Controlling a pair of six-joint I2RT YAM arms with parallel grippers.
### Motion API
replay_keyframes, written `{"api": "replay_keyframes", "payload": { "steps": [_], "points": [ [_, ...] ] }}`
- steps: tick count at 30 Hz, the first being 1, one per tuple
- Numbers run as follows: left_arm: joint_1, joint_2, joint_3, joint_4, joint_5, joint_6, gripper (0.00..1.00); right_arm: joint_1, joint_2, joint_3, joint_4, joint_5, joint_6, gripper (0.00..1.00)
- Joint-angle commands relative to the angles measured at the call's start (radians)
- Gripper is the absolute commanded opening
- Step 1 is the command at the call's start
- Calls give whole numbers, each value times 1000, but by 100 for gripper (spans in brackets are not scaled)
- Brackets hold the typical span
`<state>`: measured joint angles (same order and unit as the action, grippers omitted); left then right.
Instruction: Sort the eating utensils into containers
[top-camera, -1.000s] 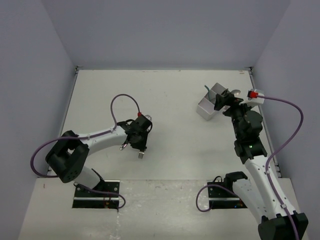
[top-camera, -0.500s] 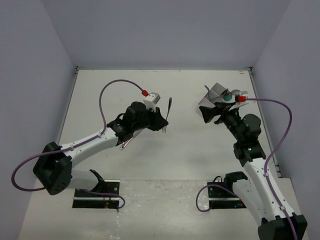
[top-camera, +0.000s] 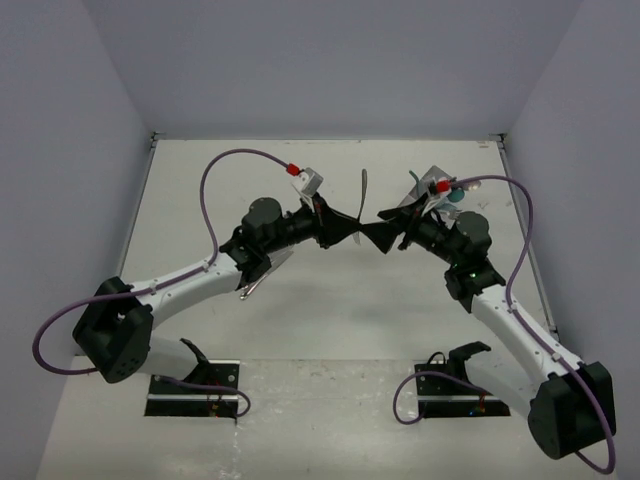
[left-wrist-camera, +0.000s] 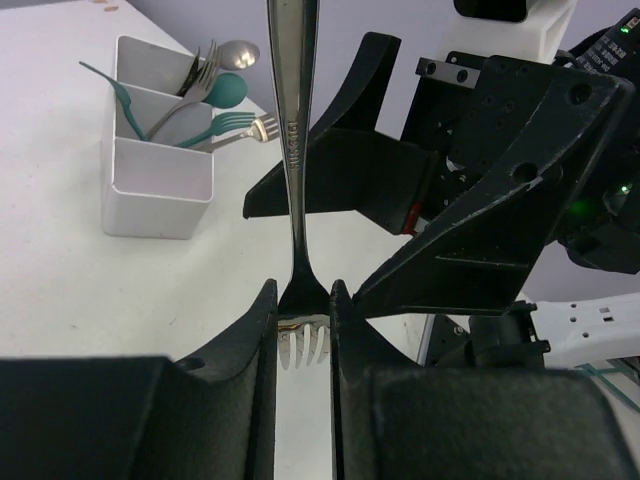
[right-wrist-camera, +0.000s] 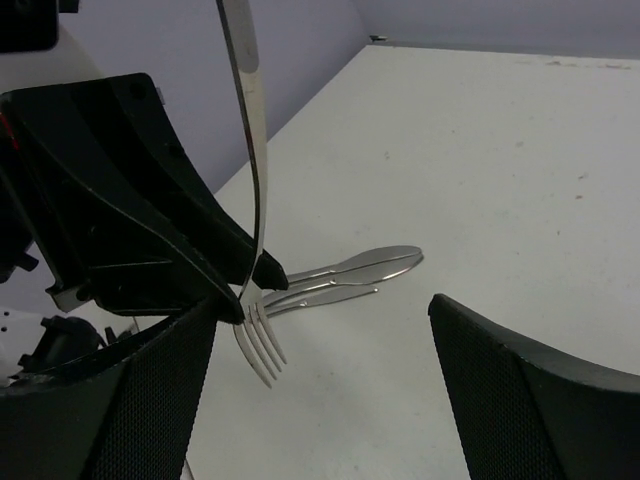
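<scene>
The left gripper (left-wrist-camera: 302, 320) is pinching a silver fork (left-wrist-camera: 293, 140) at the neck just above the tines, and the handle rises upright past its fingers. Facing it tip to tip, the right gripper (right-wrist-camera: 325, 330) is spread wide. It has one finger on each side of the fork's tine end, and neither is seen touching it. These black fingers fill the space right in front of the left gripper. Beyond the right arm the white three-part container (left-wrist-camera: 160, 170) stands on the table (top-camera: 330, 310), with silver and teal utensils (left-wrist-camera: 215, 95) leaning out of its two farther compartments. A few loose silver pieces (right-wrist-camera: 345, 272) lie flat on the table below, partly under the left arm in the top view. The grippers meet over mid-table with bare surface around them, and the walls (top-camera: 320, 60) are well apart. The container sits near the far right corner. From above, the right arm covers much of the container, and the kinds of the loose pieces are hard to tell.
</scene>
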<state>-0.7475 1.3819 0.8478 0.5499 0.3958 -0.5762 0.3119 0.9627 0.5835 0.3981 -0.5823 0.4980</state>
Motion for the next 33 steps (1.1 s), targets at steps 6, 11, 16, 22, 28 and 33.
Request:
{"api": "replay_keyframes", "payload": {
  "steps": [6, 11, 16, 22, 28, 33],
  "points": [
    [-6, -7, 20, 102, 51, -10, 0, 41, 48, 62, 237, 37, 105, 78],
    [-6, -3, 36, 82, 58, 1, 0, 46, 87, 87, 275, 90, 145, 61],
    [-7, 5, 62, 67, 44, 13, 0, 53, 133, 151, 225, 58, 140, 44],
    [-7, 40, 120, 32, 18, 41, 0, 52, 160, 202, 140, 55, 73, 0],
    [-7, 40, 180, -80, 3, 125, 100, 50, 133, 294, -156, 224, -155, 0],
    [-6, -35, 162, -281, -214, 214, 100, 15, 187, 553, -549, 556, -563, 0]
  ]
}}
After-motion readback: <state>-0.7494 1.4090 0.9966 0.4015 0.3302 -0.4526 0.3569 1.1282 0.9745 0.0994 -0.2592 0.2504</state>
